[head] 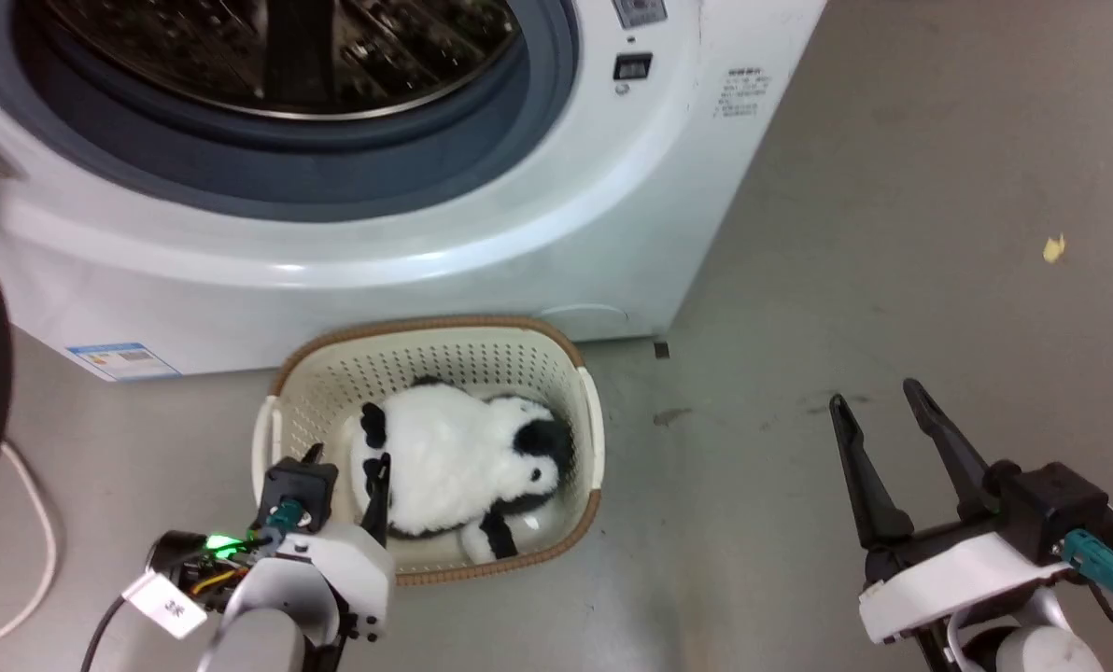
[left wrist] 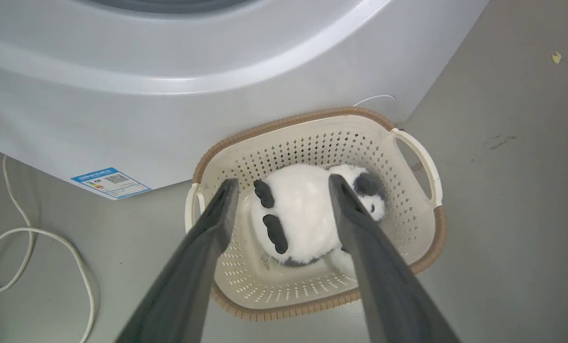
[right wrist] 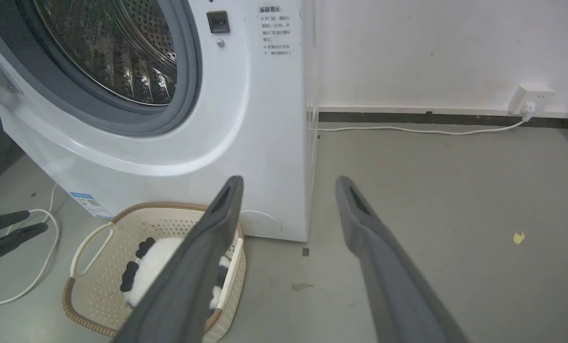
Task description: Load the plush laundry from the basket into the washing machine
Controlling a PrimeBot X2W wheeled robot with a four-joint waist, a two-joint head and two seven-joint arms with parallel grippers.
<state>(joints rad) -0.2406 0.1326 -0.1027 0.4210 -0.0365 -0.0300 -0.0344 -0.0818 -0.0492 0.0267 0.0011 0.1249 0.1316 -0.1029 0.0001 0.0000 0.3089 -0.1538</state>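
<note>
Plush laundry (head: 454, 462) lies in the basket (head: 426, 326) at 6 o'clock of the washing machine (head: 519, 219), my left claw (head: 346, 481) spread and empty above it; risk: my 9 o'clock finger (left wrist: 203, 247) catches the basket wall, or I pinch only fluff.

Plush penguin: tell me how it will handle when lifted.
The plush penguin looks fluffy and slumped in the basket, so probably soft, floppy and light for its size. Its thick fur could slip unless the jaws bite deep.
</note>
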